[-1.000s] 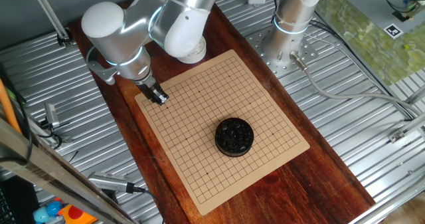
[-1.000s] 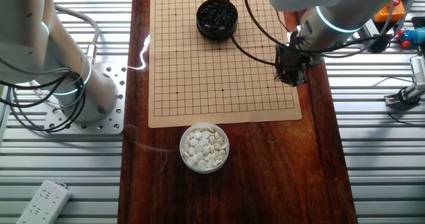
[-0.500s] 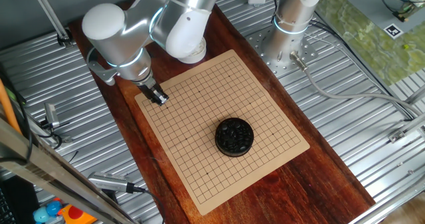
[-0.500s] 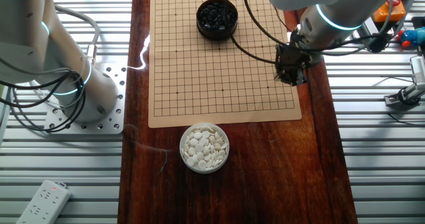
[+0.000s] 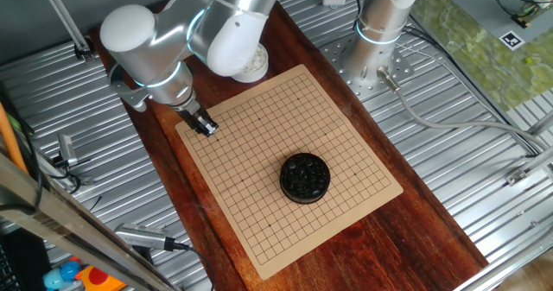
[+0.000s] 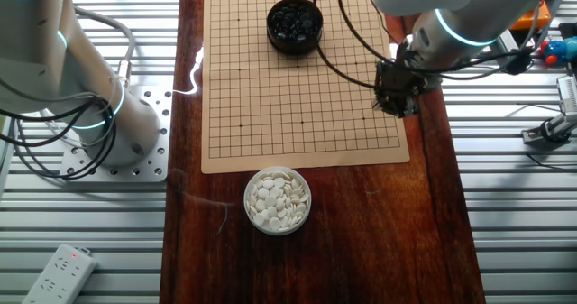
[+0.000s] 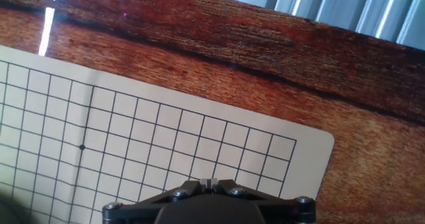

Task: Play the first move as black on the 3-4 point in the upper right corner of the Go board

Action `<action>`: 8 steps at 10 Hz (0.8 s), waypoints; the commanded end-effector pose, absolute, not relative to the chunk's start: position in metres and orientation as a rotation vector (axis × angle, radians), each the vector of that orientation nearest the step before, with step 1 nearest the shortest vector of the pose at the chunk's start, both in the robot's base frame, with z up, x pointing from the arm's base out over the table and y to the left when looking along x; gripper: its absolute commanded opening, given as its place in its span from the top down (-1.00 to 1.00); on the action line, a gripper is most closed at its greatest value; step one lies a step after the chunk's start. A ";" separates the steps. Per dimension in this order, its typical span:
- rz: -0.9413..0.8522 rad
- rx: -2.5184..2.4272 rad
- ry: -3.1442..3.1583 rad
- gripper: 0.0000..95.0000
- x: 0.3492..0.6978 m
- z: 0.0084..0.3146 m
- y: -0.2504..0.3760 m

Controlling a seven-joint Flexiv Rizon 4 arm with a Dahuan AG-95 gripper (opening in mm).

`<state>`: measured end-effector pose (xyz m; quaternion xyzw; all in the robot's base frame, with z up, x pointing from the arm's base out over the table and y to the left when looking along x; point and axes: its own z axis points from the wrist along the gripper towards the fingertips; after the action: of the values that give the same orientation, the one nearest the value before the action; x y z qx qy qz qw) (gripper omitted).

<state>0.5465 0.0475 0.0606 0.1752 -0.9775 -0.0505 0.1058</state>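
Observation:
The tan gridded board (image 5: 259, 161) lies on the dark wooden tabletop; it also shows in the other fixed view (image 6: 297, 105) and in the hand view (image 7: 133, 151). A black bowl (image 5: 304, 178) of black stones (image 6: 294, 20) stands on the board. My gripper (image 5: 206, 127) hangs low over the board's grid near one corner, also seen in the other fixed view (image 6: 394, 103). In the hand view my gripper (image 7: 208, 181) has its jaws pressed together. No stone shows between them; the space under the tips is hidden. No stone lies on the visible grid.
A bowl of white stones (image 6: 278, 200) stands on the wood just off the board's edge. My arm's base (image 5: 373, 41) stands beside the tabletop. Ribbed metal surface (image 6: 505, 214) surrounds the wood, with a power strip (image 6: 59, 272) and cables on it.
The arm's upper joints have shifted slightly to the left in one fixed view. The gripper stays over the same spot near the board's corner.

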 end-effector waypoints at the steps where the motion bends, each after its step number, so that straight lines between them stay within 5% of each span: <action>1: -0.152 0.503 -2.853 1.00 0.546 0.066 0.065; 8: -0.239 0.370 -2.824 1.00 0.508 0.067 0.095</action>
<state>0.5069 0.0961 0.0662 0.1278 -0.9783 -0.0818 0.1409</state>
